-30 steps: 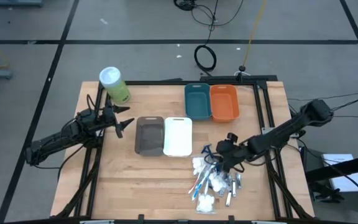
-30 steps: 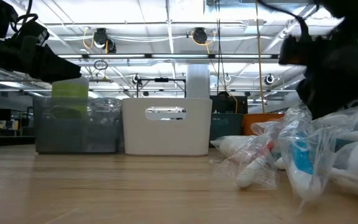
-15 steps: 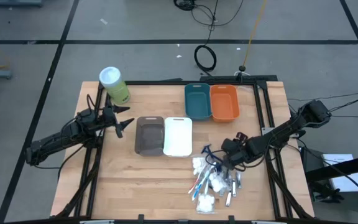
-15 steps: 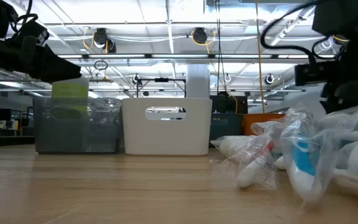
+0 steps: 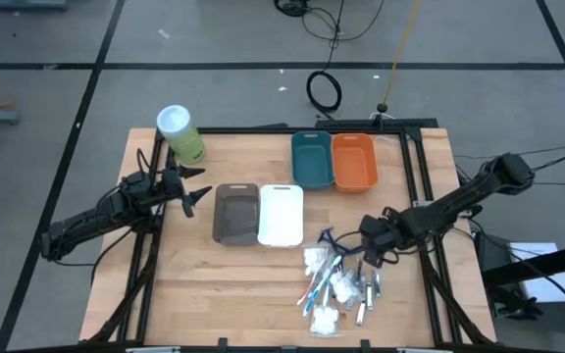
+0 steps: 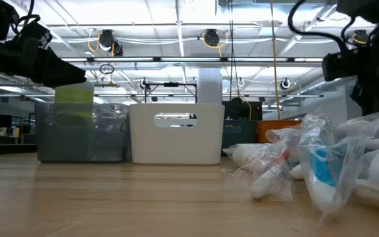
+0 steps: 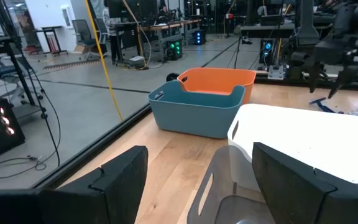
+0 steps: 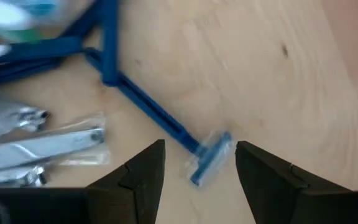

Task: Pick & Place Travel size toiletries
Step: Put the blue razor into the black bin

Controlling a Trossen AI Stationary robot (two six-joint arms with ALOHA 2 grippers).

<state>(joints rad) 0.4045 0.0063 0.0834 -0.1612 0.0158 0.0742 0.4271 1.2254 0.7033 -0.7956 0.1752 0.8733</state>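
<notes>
Hovering over the right edge of the toiletries pile (image 5: 336, 284), your right gripper (image 5: 369, 251) is pointing down at the table (image 5: 194, 284) with its fingers (image 8: 143, 180) spread apart and nothing between them. Through the right wrist camera you're looking straight at a blue razor (image 8: 160, 121) lying flat on the wood, its head sitting in the gap between the two fingers but not touched by either. A few silvery nail clippers (image 8: 42, 146) in clear wrap are lying just beside it.

The pile itself is sitting on the near right part of the table, just in front of the white bin (image 5: 281, 214), with razors, toothbrushes and white packets all jumbled together. The brown bin (image 5: 235, 213) is touching the white one, and the teal bin (image 5: 311, 159) and orange bin (image 5: 353, 161) are standing side by side farther back.

Your left gripper (image 5: 196, 191) is waiting near the green canister (image 5: 180, 133), fingers (image 7: 114, 180) open, holding nothing.
</notes>
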